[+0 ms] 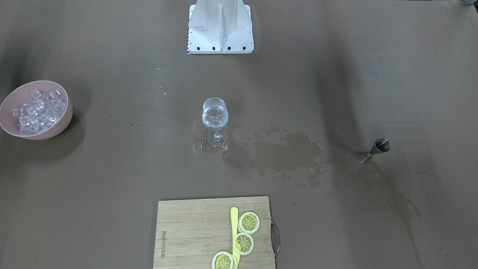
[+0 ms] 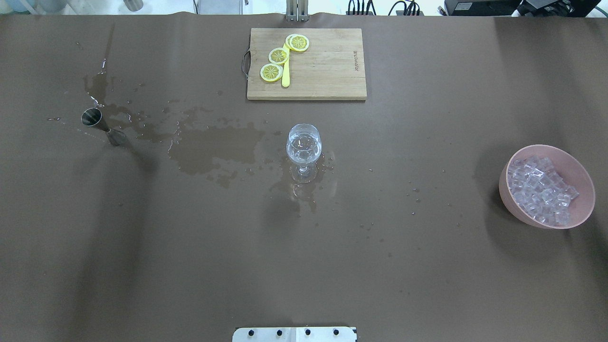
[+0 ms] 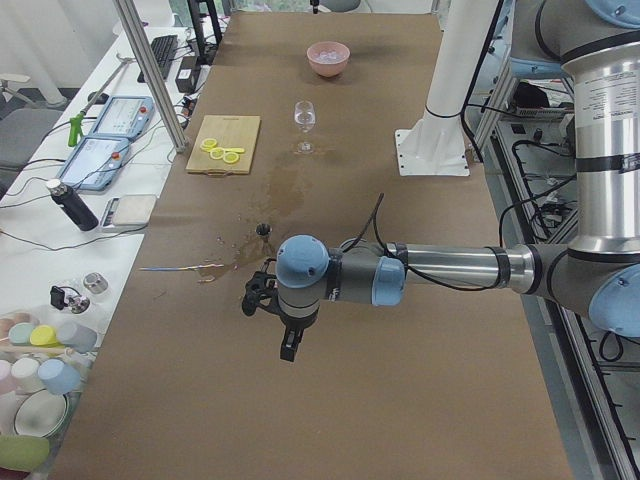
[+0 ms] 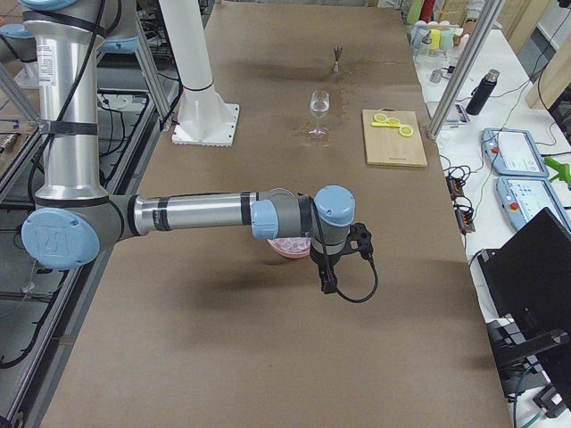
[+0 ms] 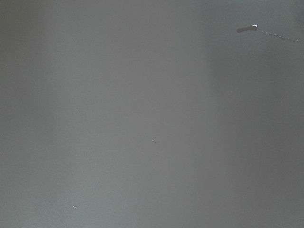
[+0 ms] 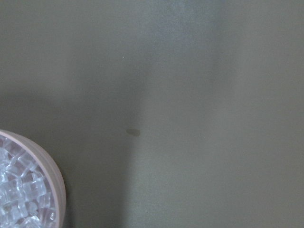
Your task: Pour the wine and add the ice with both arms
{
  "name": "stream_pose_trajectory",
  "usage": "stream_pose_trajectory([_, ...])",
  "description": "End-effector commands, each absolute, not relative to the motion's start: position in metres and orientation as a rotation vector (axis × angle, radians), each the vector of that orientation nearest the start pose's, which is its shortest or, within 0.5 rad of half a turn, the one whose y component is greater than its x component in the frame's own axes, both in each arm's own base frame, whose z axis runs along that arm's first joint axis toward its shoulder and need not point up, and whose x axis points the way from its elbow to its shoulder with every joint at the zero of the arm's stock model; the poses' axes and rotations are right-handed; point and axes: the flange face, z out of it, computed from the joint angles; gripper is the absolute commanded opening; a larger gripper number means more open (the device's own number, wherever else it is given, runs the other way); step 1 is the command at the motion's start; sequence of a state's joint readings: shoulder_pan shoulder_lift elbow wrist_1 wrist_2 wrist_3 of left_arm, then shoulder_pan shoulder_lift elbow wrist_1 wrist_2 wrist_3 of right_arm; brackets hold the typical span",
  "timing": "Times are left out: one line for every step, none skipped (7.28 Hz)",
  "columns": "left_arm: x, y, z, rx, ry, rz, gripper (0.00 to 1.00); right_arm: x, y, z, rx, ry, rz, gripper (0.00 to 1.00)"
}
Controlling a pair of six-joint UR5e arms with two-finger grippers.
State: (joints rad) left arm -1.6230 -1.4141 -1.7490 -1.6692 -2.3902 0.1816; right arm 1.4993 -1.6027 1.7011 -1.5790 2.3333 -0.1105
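Note:
A stemmed wine glass point(image 1: 214, 116) stands mid-table with clear liquid, the wine, in its bowl; it also shows in the overhead view point(image 2: 304, 145). The ice point(image 1: 37, 110) is heaped in a pink bowl point(image 2: 582, 209) at the table's right end. My left arm hangs over the left end with its gripper point(image 3: 288, 348) pointing down, and my right arm's gripper point(image 4: 328, 283) hangs beside the pink bowl point(image 4: 284, 247). Both grippers show only in the side views, and both are open. The right wrist view catches the bowl's rim point(image 6: 53, 176) and ice point(image 6: 19, 197).
A steel jigger point(image 1: 375, 148) stands near a wide wet spill point(image 1: 283, 153) between it and the glass. A wooden cutting board point(image 1: 186, 231) with lemon slices point(image 1: 248, 222) and a yellow knife point(image 1: 234, 220) lies at the far edge. The white arm stand point(image 1: 220, 26) is at the robot's side.

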Motion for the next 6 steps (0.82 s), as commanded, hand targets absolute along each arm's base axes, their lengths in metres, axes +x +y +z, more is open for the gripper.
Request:
stream_pose_trajectory([-0.068, -0.429, 0.630, 0.227, 1.007, 0.163, 0.99, 0.030, -0.484, 0.613, 0.099, -0.761, -0.205, 1.00])
stream_pose_trajectory([-0.063, -0.441, 0.617, 0.251, 1.086, 0.154, 0.97, 0.030, -0.482, 0.614, 0.095, -0.762, -0.206, 1.00])
stream_pose_trajectory([-0.057, -0.464, 0.591, 0.371, 1.069, 0.243, 0.97, 0.030, -0.482, 0.614, 0.096, -0.762, -0.206, 1.00])
stream_pose_trajectory([-0.039, -0.495, 0.572, 0.453, 1.062, 0.339, 0.97, 0.030, -0.482, 0.613, 0.098, -0.762, -0.207, 1.00])
stream_pose_trajectory([-0.031, -0.521, 0.579, 0.445, 1.068, 0.335, 0.97, 0.030, -0.482, 0.614, 0.095, -0.762, -0.206, 1.00])
stream_pose_trajectory([-0.030, -0.534, 0.578, 0.504, 1.009, 0.354, 0.98, 0.030, -0.479, 0.617, 0.091, -0.762, -0.204, 1.00])
